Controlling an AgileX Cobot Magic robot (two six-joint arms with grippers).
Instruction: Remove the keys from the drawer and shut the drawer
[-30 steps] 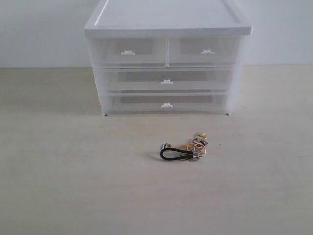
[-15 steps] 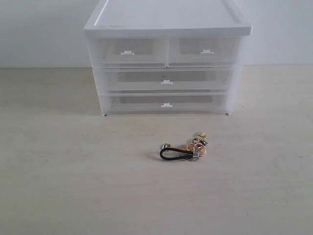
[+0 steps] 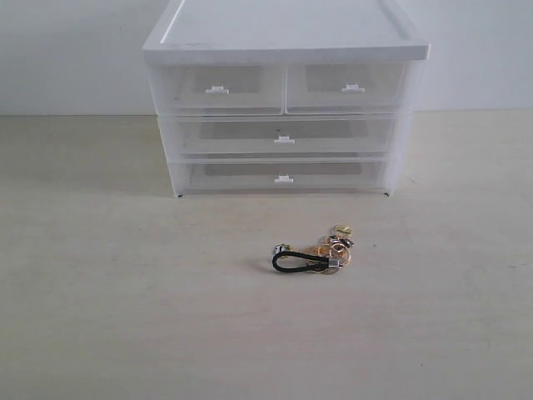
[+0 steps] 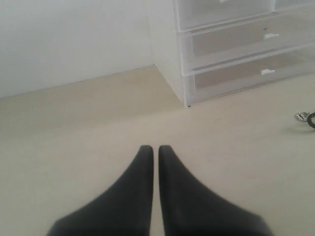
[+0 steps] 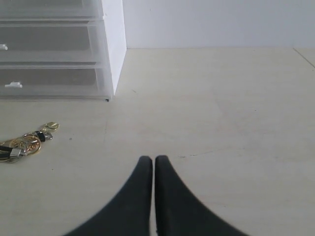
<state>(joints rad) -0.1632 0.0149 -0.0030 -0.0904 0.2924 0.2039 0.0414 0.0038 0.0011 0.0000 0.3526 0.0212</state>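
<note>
The keys (image 3: 315,253), gold rings on a black loop strap, lie on the table a short way in front of the white drawer cabinet (image 3: 283,33). They also show in the right wrist view as the keys (image 5: 27,144); only their strap end (image 4: 307,118) shows in the left wrist view. The drawer (image 3: 347,89), the upper right small one with a tab handle, is pushed in flush. My left gripper (image 4: 155,149) is shut with nothing in it, above bare table. My right gripper (image 5: 150,160) is shut and empty too, well off to the side of the keys. Neither arm appears in the exterior view.
The twin small drawer (image 3: 219,90) and the two wide drawers (image 3: 283,137) below are all pushed in. A pale wall (image 3: 67,50) stands behind the cabinet. The beige table (image 3: 125,317) spreads around the keys.
</note>
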